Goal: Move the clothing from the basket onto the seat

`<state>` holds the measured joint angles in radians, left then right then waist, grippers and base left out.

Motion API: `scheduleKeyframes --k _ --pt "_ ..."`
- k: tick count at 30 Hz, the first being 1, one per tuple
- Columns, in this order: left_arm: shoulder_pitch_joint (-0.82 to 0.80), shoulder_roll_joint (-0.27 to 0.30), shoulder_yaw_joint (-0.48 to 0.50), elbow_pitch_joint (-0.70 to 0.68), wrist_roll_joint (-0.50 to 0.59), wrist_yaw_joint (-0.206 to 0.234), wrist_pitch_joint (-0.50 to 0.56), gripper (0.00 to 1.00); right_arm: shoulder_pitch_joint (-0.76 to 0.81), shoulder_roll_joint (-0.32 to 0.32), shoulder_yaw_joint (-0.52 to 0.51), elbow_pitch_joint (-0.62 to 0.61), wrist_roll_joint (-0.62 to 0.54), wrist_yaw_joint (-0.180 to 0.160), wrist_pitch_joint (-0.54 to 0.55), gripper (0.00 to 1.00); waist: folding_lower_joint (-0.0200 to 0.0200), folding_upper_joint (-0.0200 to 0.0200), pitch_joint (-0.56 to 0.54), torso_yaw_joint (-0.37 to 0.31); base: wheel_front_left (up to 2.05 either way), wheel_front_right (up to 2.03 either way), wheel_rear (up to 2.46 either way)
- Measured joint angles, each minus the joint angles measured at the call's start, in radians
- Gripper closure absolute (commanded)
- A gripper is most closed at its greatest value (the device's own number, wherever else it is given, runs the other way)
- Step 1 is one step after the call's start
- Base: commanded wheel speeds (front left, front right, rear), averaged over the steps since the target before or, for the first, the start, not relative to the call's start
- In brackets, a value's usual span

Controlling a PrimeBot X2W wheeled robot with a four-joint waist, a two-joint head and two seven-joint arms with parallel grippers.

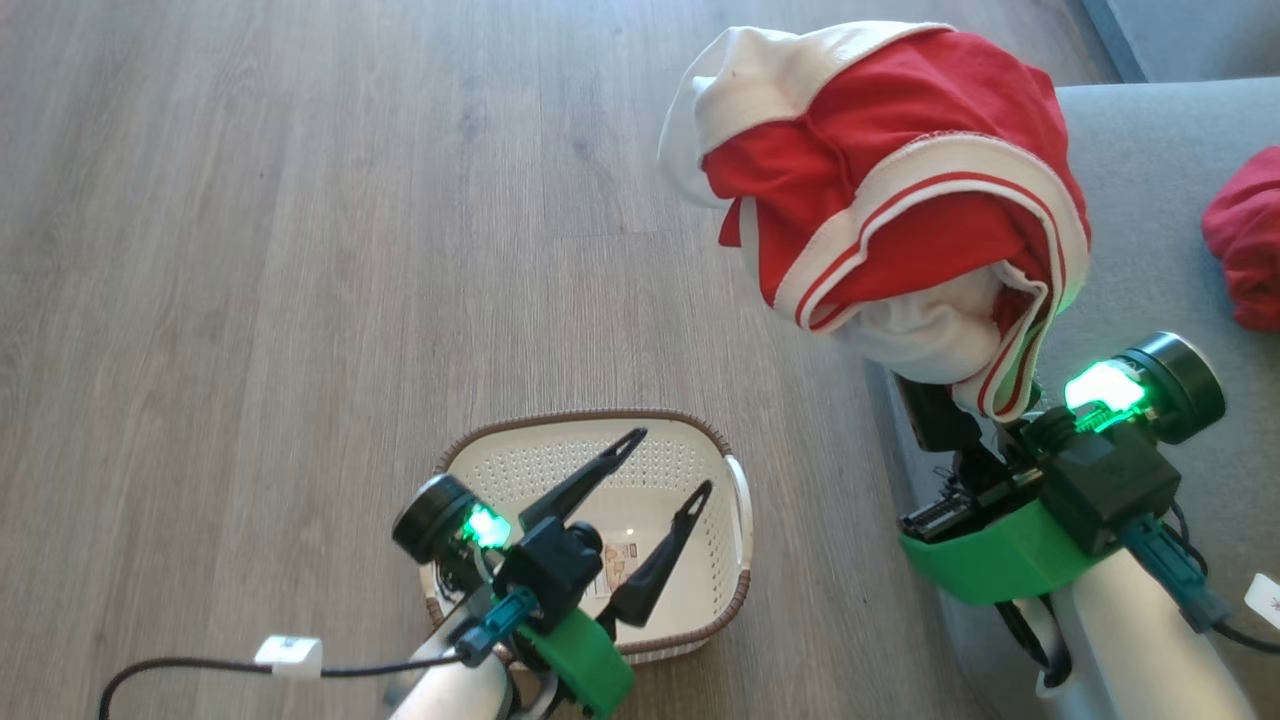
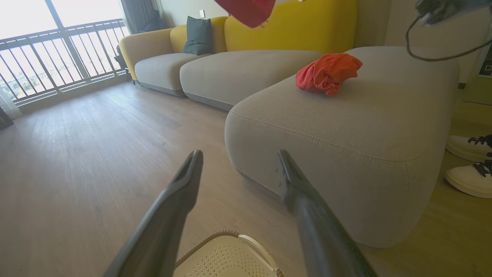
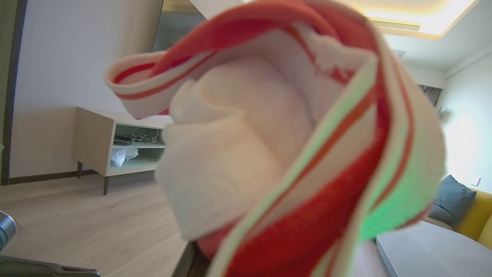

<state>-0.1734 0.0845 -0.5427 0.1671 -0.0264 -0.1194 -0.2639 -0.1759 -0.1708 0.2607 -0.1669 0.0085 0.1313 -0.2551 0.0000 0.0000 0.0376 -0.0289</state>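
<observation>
Clothing [image 1: 880, 150], two items: red-and-white garment [image 1: 900, 190], pinched in your right gripper [image 1: 945, 415] above the edge of the seat [image 1: 1140, 200]; plain red garment [image 1: 1250, 240], lying on the seat. Your left gripper [image 1: 670, 462] hangs spread over the basket [image 1: 600, 415] beside the seat.

Red-and-white garment [image 1: 880, 200], with white red-striped ribbed trim, bunched and raised in the air by the seat's edge. Plain red garment [image 1: 1245, 240], crumpled, lying on the grey seat [image 1: 1140, 160]. Oval cream basket [image 1: 560, 460], brown-rimmed, upright on the floor [image 1: 250, 250] near the seat, its labelled base exposed.
</observation>
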Motion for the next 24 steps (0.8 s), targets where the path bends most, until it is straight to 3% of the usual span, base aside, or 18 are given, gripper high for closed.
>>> scheduleKeyframes --k 9,24 --pt "0.059 0.005 0.018 0.076 0.000 0.000 0.007 0.00 0.000 -0.002 -0.011 -0.001 -0.001 0.000 0.000 1.00 0.0000 0.0000 -0.001 -0.021 0.00 0.00 0.00" --pt "0.095 0.007 0.038 0.079 0.000 -0.001 0.007 0.00 0.000 -0.002 -0.027 -0.001 -0.009 0.000 0.000 1.00 0.0000 0.0000 -0.004 -0.045 0.00 0.00 0.00"
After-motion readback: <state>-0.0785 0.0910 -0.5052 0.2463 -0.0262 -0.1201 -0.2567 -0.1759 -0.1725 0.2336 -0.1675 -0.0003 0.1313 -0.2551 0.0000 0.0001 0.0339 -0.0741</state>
